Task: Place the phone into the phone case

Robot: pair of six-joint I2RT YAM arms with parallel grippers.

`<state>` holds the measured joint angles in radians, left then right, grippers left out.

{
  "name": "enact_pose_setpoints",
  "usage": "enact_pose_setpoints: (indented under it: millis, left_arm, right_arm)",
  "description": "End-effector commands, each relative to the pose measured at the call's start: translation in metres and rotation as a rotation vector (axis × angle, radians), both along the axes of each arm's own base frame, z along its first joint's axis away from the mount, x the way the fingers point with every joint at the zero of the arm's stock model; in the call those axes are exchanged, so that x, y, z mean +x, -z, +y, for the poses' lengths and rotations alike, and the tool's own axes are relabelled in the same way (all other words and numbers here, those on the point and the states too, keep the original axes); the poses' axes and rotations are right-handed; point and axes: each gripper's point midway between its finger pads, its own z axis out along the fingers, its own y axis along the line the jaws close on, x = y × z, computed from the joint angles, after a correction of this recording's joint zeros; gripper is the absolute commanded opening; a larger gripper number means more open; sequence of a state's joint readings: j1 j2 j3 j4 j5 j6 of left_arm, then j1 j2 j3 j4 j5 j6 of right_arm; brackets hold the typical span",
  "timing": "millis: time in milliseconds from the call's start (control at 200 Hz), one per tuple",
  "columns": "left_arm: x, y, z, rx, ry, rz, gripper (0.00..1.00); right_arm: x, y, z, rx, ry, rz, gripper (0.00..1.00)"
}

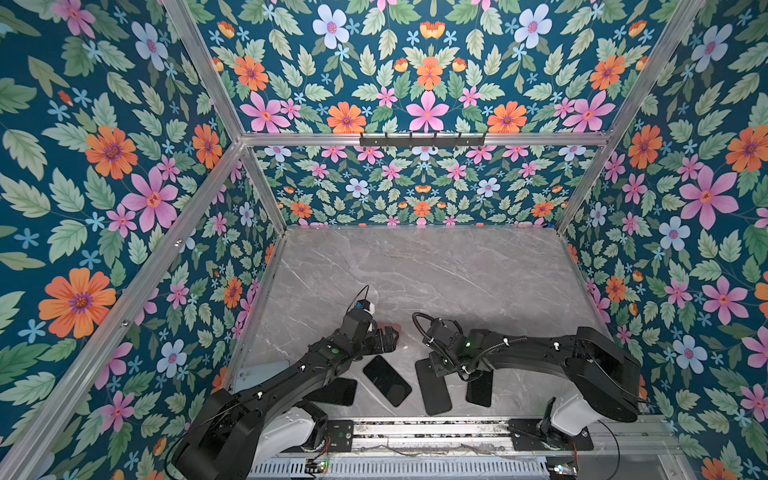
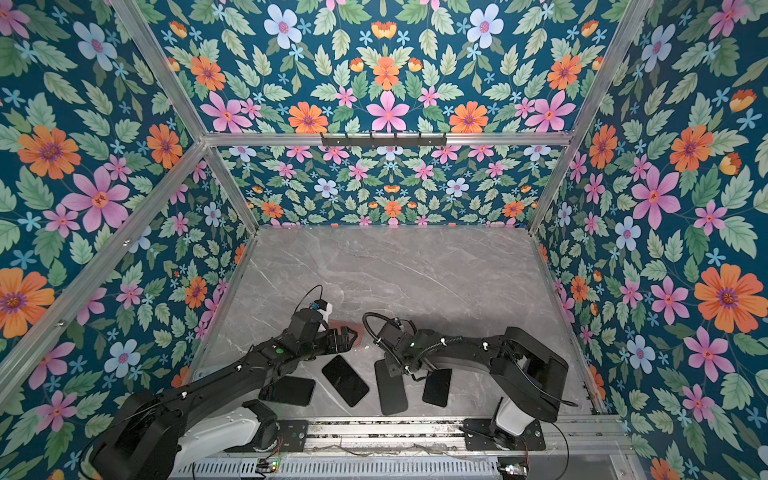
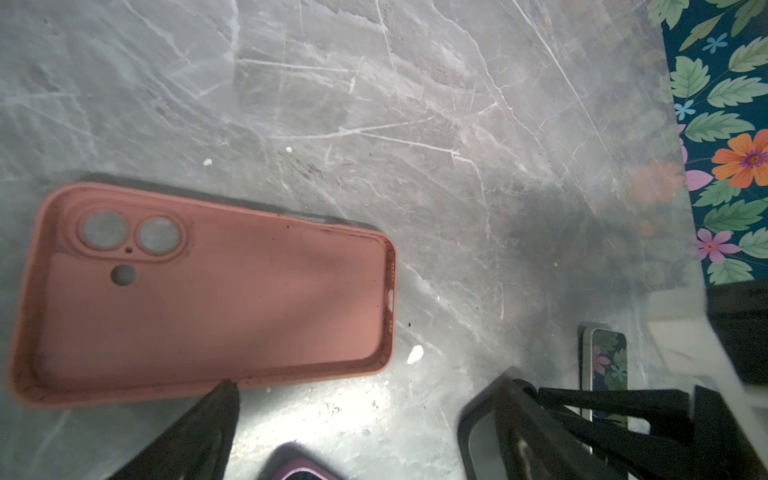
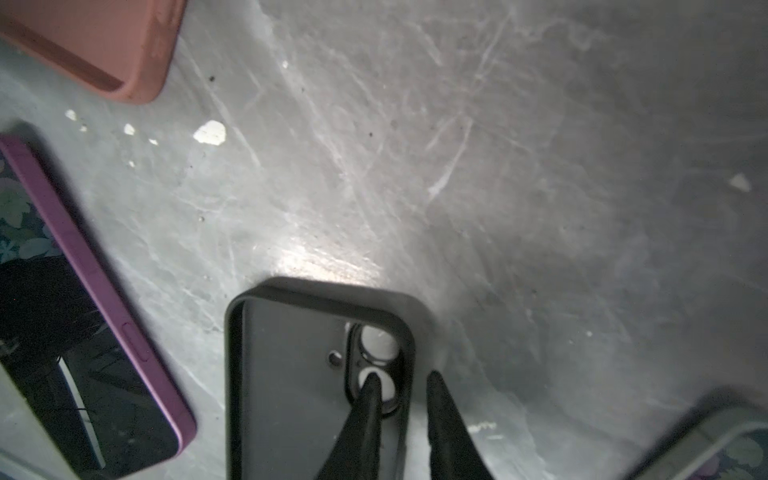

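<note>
The tabletop (image 1: pixel 436 266) lies bare from its middle to the far wall, and everything crowds the near edge. There are three dark-screened phones: the left phone (image 1: pixel 338 391) under the left arm, the purple-cased phone (image 1: pixel 386 380), and the right phone (image 1: pixel 478 390). There are two empty cases. The left hand (image 3: pixel 370 380) gapes wide, one finger (image 3: pixel 212 415) above the edge of the pink case (image 3: pixel 208 291). The right hand (image 4: pixel 403 374) is narrowed astride the black case (image 4: pixel 291 374) wall; whether it pinches, I cannot tell.

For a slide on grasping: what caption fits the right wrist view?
Right gripper straddling the side wall of the empty black case on the marble table.
</note>
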<state>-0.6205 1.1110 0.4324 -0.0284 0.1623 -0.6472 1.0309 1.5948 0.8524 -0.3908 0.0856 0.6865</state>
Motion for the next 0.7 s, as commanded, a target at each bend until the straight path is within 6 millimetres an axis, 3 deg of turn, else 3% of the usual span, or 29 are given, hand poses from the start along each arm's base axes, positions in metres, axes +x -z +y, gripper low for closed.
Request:
enact_pose_setpoints:
  millis: [0, 695]
  left_arm:
    - [0.003, -0.002, -0.004, -0.013, 0.006, -0.01, 0.97]
    - [0.012, -0.005, -0.017, -0.045, 0.026, -0.006, 0.97]
  right_arm:
    - [0.002, 0.0, -0.006, -0.014, 0.037, -0.014, 0.18]
    - [0.004, 0.003, -0.001, 0.009, 0.058, -0.013, 0.12]
